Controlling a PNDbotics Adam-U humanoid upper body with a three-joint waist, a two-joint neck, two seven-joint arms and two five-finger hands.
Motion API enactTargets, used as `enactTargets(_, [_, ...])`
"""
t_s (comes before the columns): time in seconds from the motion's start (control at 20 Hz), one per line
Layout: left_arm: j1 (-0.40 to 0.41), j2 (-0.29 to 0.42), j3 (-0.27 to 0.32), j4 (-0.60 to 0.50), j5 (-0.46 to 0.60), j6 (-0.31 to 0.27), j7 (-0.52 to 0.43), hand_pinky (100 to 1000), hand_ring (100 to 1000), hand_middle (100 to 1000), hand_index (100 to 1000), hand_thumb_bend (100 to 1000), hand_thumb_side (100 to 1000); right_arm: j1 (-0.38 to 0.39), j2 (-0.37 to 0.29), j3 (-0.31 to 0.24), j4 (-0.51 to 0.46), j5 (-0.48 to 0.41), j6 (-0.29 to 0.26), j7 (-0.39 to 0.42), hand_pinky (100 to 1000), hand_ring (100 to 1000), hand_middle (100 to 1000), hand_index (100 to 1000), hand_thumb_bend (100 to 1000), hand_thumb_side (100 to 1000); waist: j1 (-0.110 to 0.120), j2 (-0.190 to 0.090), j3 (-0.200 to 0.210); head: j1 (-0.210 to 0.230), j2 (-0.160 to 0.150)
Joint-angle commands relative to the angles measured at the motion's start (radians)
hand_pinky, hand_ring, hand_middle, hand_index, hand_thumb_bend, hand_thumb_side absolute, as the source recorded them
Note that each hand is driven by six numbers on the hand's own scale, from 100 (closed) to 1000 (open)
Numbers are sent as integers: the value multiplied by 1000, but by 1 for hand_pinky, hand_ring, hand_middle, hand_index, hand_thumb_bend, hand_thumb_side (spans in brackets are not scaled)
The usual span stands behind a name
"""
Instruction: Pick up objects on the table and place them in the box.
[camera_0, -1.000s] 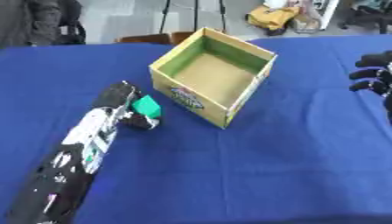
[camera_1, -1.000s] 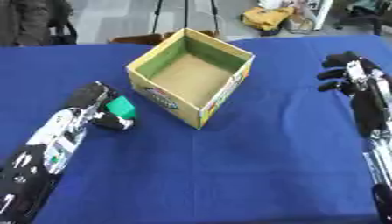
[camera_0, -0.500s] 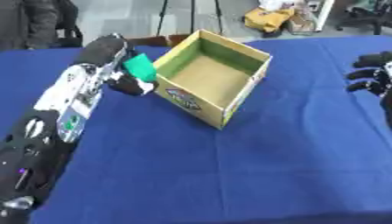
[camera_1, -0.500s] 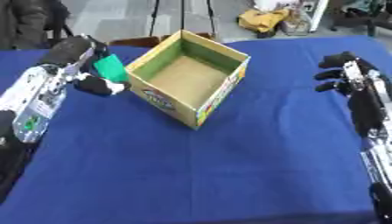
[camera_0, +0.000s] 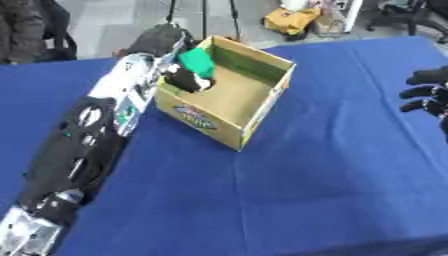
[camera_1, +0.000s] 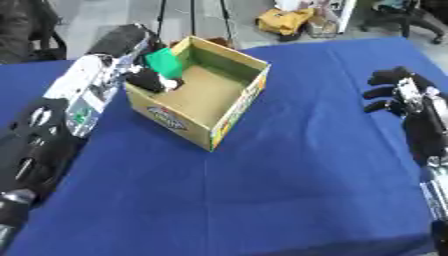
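box (camera_0: 229, 97) top open, interior mostly bare; left hand (camera_0: 185, 79) with green object (camera_0: 196, 62) fills near-left corner above rim. blue table (camera_0: 332, 170) right of and before box bare. right hand (camera_1: 394, 91) at right edge, well apart.

Your left arm stretches up the left side, its hand (camera_1: 150, 80) curled at the far end, fingers closed round what it carries. Your right hand (camera_1: 395, 90) hangs by the right edge with fingers bent inward, forearm trailing down that side.
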Motion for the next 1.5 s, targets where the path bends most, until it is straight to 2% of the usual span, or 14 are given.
enactTargets(0.05, [-41, -34, 46, 86, -16, -3, 83, 507, 350, 367, 528, 111, 268, -23, -8, 5, -20, -12, 0, 13, 535, 626, 639, 718, 100, 771, 2, -6, -18, 17, -24])
enactTargets(0.1, [-45, -40, 54, 109, -17, -4, 109, 518, 360, 378, 542, 215, 338, -27, -7, 8, -21, -11, 1, 17, 535, 626, 638, 718, 100, 772, 5, -2, -29, 20, -28])
enactTargets(0.15, [-48, -45, 61, 127, -16, -9, 134, 562, 411, 432, 602, 386, 437, -29, -6, 10, -21, -11, 2, 19, 535, 625, 638, 718, 100, 773, 7, 2, -37, 22, -32])
enactTargets(0.2, [-49, -47, 65, 141, -15, -16, 154, 581, 435, 456, 628, 465, 481, -29, -6, 10, -21, -11, 3, 20, 534, 625, 638, 718, 100, 774, 10, 5, -42, 24, -34])
enactTargets(0.25, [-50, -48, 66, 151, -15, -25, 167, 616, 486, 509, 686, 819, 644, -29, -6, 10, -21, -10, 3, 21, 534, 625, 638, 718, 100, 775, 13, 7, -47, 24, -35])
enactTargets(0.35, [-51, -47, 69, 161, -17, -40, 181, 654, 530, 554, 725, 1000, 714, -28, -6, 10, -21, -9, 4, 21, 534, 625, 637, 718, 100, 776, 18, 9, -51, 23, -34])
enactTargets(0.6, [-48, -40, 74, 149, -32, -41, 207, 712, 614, 620, 751, 1000, 824, -25, -4, 9, -21, -8, 6, 22, 534, 625, 637, 718, 100, 776, 21, 6, -46, 20, -32])
enactTargets(0.8, [-33, -25, 78, 77, 30, -46, 279, 689, 577, 588, 699, 1000, 765, -17, -3, 6, -19, -8, 5, 20, 534, 625, 637, 718, 100, 776, 15, -3, -33, 13, -27])
enactTargets(1.0, [23, 34, 60, -141, 215, -64, 342, 666, 545, 558, 671, 1000, 741, -3, 0, -3, -16, -7, 4, 13, 534, 624, 635, 718, 100, 776, 5, -12, 4, -15, -20])
enactTargets(1.1, [69, 79, 58, -274, 313, -58, 360, 660, 538, 551, 662, 950, 736, 2, 0, -7, -16, -5, 3, 10, 534, 624, 635, 718, 100, 775, 0, -14, 24, -29, -17])
enactTargets(1.3, [199, 171, 59, -501, 478, -36, 369, 656, 532, 545, 658, 891, 738, 12, -2, -16, -16, -3, 1, 4, 534, 624, 634, 718, 100, 776, -3, -16, 61, -49, -13])
enactTargets(1.5, [343, 222, 65, -636, 609, -35, 367, 659, 528, 542, 653, 800, 756, 15, 0, -17, -19, -2, 0, 4, 535, 624, 634, 719, 100, 777, -6, -15, 85, -54, -10])
